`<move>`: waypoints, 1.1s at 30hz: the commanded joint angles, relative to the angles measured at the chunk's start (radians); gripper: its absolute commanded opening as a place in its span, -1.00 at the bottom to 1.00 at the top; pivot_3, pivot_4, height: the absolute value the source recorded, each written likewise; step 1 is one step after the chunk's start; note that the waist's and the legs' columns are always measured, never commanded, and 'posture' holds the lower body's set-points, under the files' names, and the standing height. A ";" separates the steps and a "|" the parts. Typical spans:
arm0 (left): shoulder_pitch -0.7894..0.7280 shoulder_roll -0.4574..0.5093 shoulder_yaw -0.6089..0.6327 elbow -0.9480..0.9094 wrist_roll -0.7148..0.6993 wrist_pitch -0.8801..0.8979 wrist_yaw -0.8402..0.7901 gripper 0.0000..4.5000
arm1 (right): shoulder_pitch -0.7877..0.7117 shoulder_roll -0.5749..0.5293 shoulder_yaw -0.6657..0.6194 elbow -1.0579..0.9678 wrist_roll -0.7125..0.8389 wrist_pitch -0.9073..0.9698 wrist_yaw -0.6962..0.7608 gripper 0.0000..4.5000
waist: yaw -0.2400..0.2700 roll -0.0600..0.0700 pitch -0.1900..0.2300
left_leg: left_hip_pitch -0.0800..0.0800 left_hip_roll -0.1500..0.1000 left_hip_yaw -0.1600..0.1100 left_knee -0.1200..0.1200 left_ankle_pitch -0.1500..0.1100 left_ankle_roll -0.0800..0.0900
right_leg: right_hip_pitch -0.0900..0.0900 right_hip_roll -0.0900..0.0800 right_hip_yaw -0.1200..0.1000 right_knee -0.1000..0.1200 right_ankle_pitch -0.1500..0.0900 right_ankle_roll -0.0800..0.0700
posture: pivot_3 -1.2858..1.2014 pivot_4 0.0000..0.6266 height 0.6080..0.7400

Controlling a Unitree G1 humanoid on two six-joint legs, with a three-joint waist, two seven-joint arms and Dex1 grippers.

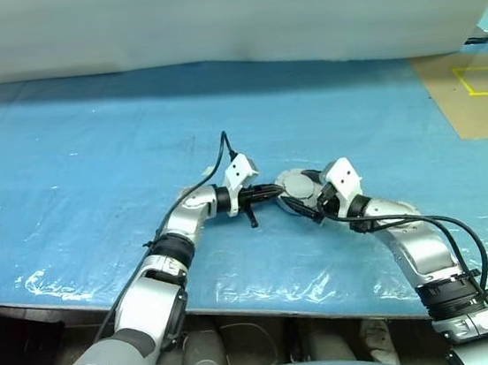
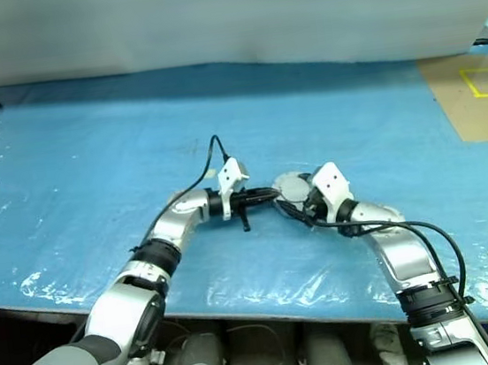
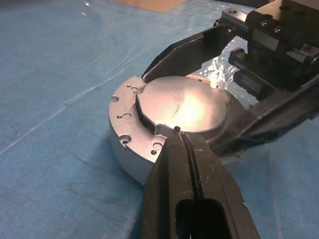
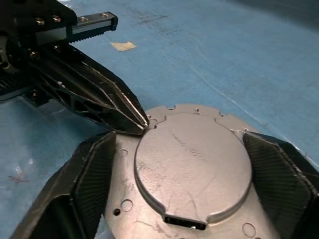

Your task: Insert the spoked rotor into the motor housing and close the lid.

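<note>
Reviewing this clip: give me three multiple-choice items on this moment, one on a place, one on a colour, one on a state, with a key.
1. Where is the lid?
A. seated on the motor housing
B. beside it
C. held in the air

2. What colour is the table cover?
A. green
B. blue
C. white

3. How do the two pincers stand?
A. both open
B. both shut
C. left pincer shut, right pincer open

Key: 1 A, plain grey face up on the housing; 2 B, blue sheet; 3 C, left fingers pressed together at the lid's edge, right fingers spread either side of the housing.

Motor housing (image 4: 130, 199) inside hidden beneath the lid (image 4: 192, 167) — spoked rotor unseen, housing's near rim cut off, its flanks behind right gripper (image 4: 192, 189) fingers (image 4: 94, 174).
</note>
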 commanded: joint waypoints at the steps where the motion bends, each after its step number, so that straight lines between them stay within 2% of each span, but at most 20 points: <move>1: 0.011 0.007 -0.016 0.016 0.018 0.020 -0.009 -1.00 | 0.035 -0.011 0.026 -0.034 0.001 0.040 0.021 1.00 | 0.001 0.000 0.000 | 0.000 0.000 0.000 0.000 0.000 0.000 | 0.000 0.000 0.000 0.000 0.000 0.000 | 0.03 -0.52 1.00; 8: 0.009 -0.004 -0.014 -0.012 0.005 0.043 -0.018 -1.00 | -0.026 0.018 -0.078 -0.077 0.024 0.015 -0.071 1.00 | 0.002 0.001 0.000 | -0.007 0.000 0.000 -0.001 0.000 0.000 | -0.007 0.000 0.000 0.000 0.001 -0.002 | 0.03 -0.52 1.00; 12: 0.013 -0.006 -0.018 -0.035 -0.002 0.062 -0.034 -1.00 | -0.044 0.041 -0.134 -0.081 0.082 0.063 -0.092 1.00 | 0.003 0.001 0.001 | -0.016 -0.002 0.000 0.001 0.000 0.000 | -0.014 0.000 0.000 0.001 0.005 -0.006 | 0.03 -0.52 1.00; 16: 0.019 -0.004 -0.021 -0.053 -0.004 0.072 -0.040 -1.00 | -0.039 0.081 -0.182 -0.091 0.149 0.122 -0.118 1.00 | 0.002 0.002 0.002 | -0.017 -0.001 0.000 0.001 0.000 0.000 | -0.015 0.000 -0.001 0.001 0.005 -0.007 | 0.03 -0.52 1.00; 20: 0.029 0.001 -0.028 -0.078 -0.006 0.084 -0.052 -1.00 | -0.030 0.118 -0.300 -0.064 0.342 0.338 -0.143 1.00 | 0.004 0.003 0.002 | -0.017 -0.001 0.000 0.001 0.000 0.000 | -0.015 0.000 -0.001 0.001 0.005 -0.007 | 0.03 -0.52 1.00; 25: 0.027 0.011 -0.028 -0.087 -0.007 0.089 -0.056 -1.00 | -0.019 0.132 -0.441 0.010 0.505 0.503 -0.179 1.00 | 0.003 0.004 0.002 | -0.017 -0.001 0.000 0.002 0.000 0.001 | -0.014 0.000 -0.001 0.002 0.005 -0.007 | 0.03 -0.52 1.00; 28: 0.028 0.016 -0.031 -0.090 -0.006 0.090 -0.060 -1.00 | -0.002 0.141 -0.464 0.010 0.578 0.592 -0.178 1.00 | 0.002 0.005 0.002 | -0.017 -0.001 0.000 0.002 0.001 0.000 | -0.014 0.000 -0.002 0.002 0.005 -0.007 | 0.03 -0.52 1.00; 33: 0.028 0.021 -0.036 -0.098 -0.007 0.094 -0.062 -1.00 | 0.034 0.142 -0.432 0.045 0.626 0.691 -0.155 1.00 | 0.002 0.005 0.001 | -0.015 -0.001 0.000 0.002 0.001 0.000 | -0.013 0.000 -0.002 0.002 0.005 -0.007 | 0.03 -0.52 1.00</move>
